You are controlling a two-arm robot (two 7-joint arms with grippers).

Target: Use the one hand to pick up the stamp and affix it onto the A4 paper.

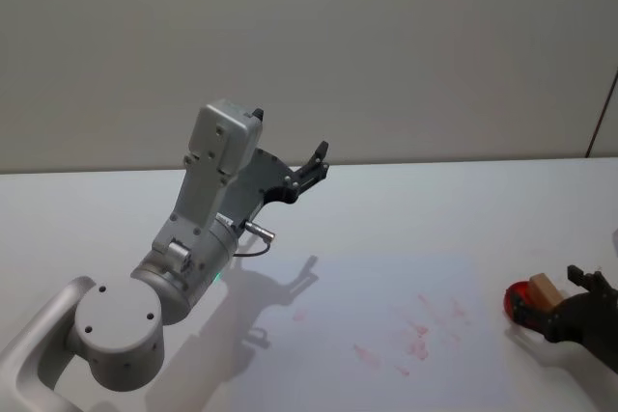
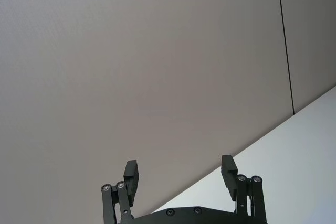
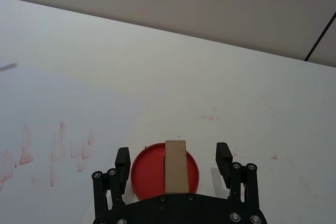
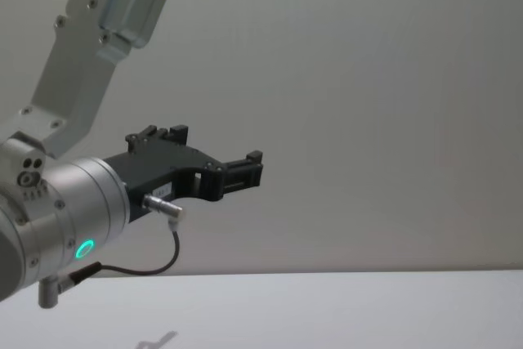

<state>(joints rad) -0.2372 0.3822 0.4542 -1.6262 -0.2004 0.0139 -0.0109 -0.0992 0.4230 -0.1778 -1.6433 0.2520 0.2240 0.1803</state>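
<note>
The stamp [image 3: 176,165], a light-tan wooden block, stands upright on a round red ink pad [image 3: 144,170]. My right gripper [image 3: 173,157] is open, with one finger on each side of the stamp and a gap to both. In the head view the stamp [image 1: 544,288] and right gripper [image 1: 552,298] sit at the table's right edge. The A4 paper [image 1: 386,315] lies flat to their left and bears several red stamp marks; it also shows as the A4 paper [image 3: 79,103] in the right wrist view. My left gripper [image 1: 314,163] is raised off the table, open and empty.
The white table [image 1: 463,200] runs back to a plain wall. My left arm [image 1: 193,248] stands tall over the table's left part, its gripper [image 4: 249,165] held in the air and its open fingers [image 2: 131,170] pointing at the wall.
</note>
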